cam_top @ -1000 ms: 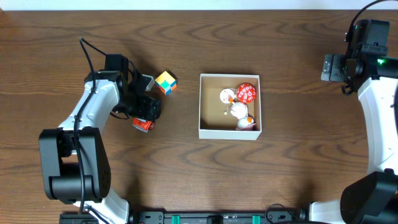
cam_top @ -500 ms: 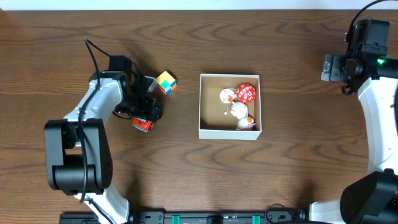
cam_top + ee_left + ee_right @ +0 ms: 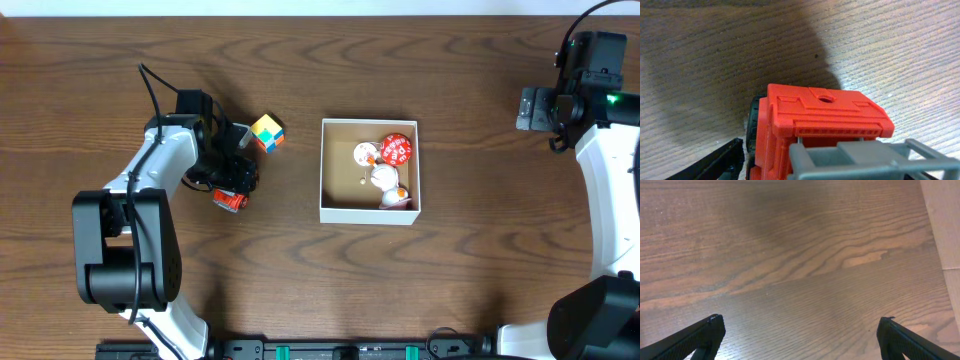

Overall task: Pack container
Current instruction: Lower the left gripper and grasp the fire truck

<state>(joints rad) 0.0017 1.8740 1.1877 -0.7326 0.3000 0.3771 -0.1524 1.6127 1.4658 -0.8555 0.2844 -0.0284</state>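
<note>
The container [image 3: 322, 170], a shallow white-walled box with a tan floor, stands mid-table and holds several small red and white toys [image 3: 390, 165]. A red toy truck with a grey part [image 3: 825, 120] lies on the wood left of the box; it also shows in the overhead view [image 3: 230, 200]. My left gripper [image 3: 233, 183] is down over the truck, its fingers [image 3: 815, 167] open around the truck's sides; the right finger is hidden behind the truck. My right gripper [image 3: 535, 108] is open and empty at the far right [image 3: 800, 330], well away from the box.
A multicoloured puzzle cube [image 3: 266, 132] sits just above and right of my left gripper, between it and the box. A pale sheet [image 3: 945, 225] lies at the right edge of the right wrist view.
My left arm shifted slightly down over the truck a second ago and has been still since. The right arm has not moved.
</note>
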